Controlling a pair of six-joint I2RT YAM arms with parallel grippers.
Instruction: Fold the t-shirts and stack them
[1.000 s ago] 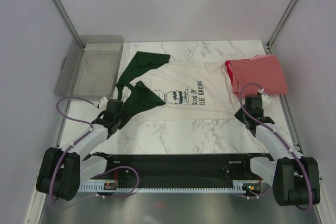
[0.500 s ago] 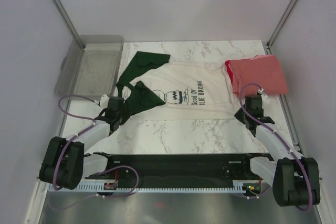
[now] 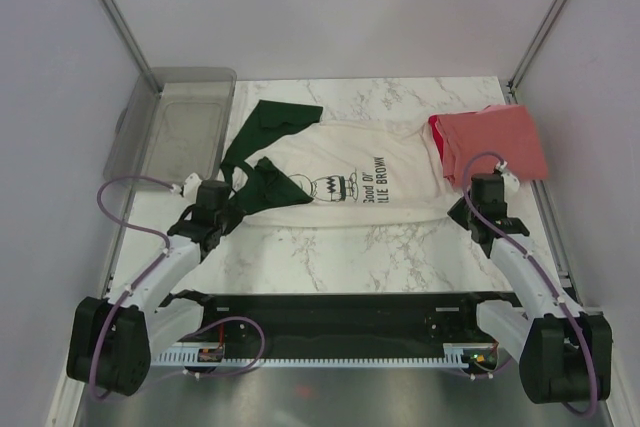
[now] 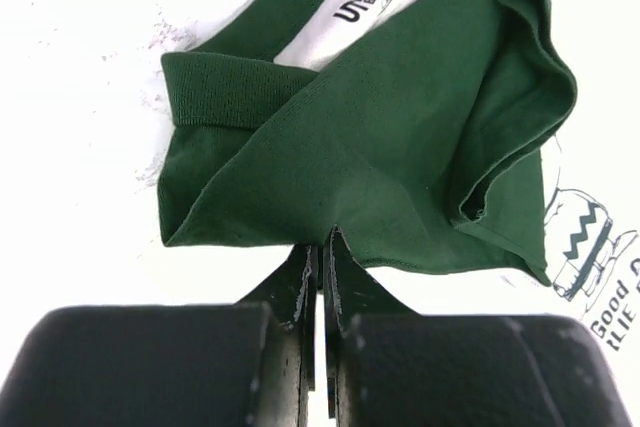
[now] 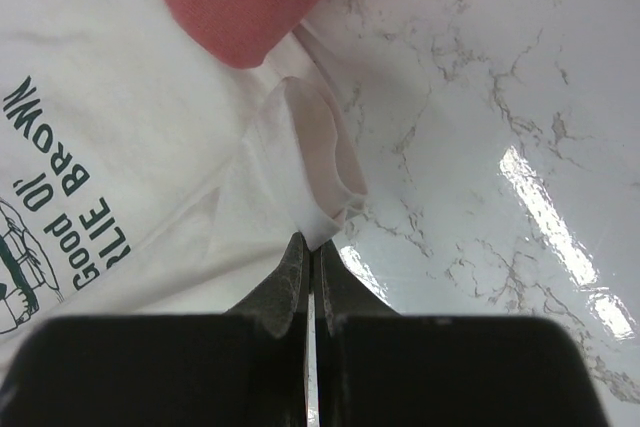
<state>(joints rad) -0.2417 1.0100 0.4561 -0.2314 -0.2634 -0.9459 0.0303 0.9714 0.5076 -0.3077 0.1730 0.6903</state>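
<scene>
Both have nudged toward 12 o'clock: left claw (image 4: 320, 249) clamps the green sleeve (image 4: 390, 127) at its 12, right claw (image 5: 309, 252) seemingly pinches the cream-white t-shirt (image 5: 130, 117) by its hem.

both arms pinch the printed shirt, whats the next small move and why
Probably lift both together and fold the near edge away. The left gripper is shut on the green sleeve, the right gripper on the hem of the cream shirt.

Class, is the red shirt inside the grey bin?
No, the red shirt lies on the table at right; the bin sits far left.
</scene>
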